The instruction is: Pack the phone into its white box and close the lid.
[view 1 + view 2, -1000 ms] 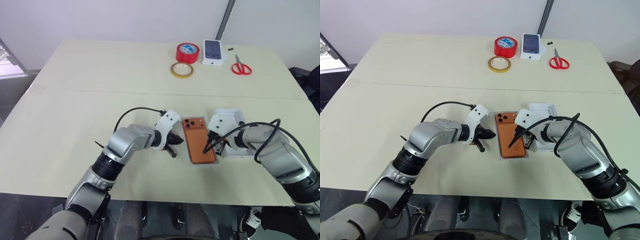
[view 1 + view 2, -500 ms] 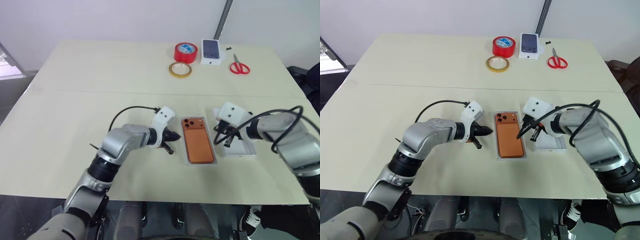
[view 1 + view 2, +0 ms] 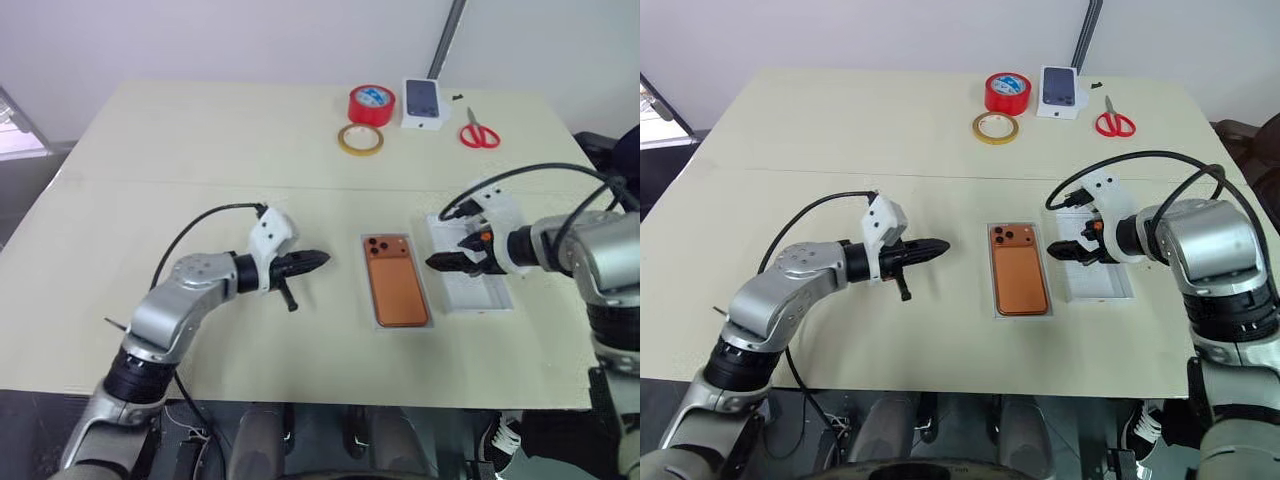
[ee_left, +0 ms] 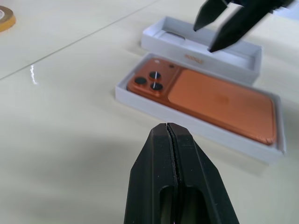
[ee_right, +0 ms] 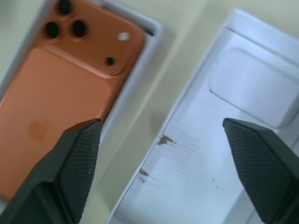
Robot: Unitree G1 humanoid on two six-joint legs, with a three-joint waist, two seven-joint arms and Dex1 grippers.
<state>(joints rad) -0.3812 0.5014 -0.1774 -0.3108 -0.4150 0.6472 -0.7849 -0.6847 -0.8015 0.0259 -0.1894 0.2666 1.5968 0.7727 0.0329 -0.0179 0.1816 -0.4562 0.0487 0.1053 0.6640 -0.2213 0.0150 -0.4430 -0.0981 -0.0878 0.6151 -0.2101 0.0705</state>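
The pale table (image 3: 150, 150) fills the room's middle, a white wall behind. The left gripper (image 3: 322, 258) is pinched tight, holding nothing. The phone (image 3: 396, 292) lies in the white box (image 4: 196, 127). The right gripper (image 5: 163, 154) gapes wide over the lid (image 3: 478, 290). Any labels look too blurry to read.

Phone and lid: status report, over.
Left gripper shut, empty. Right gripper open above lid. Phone in box, lid not yet on. Nothing in the way.
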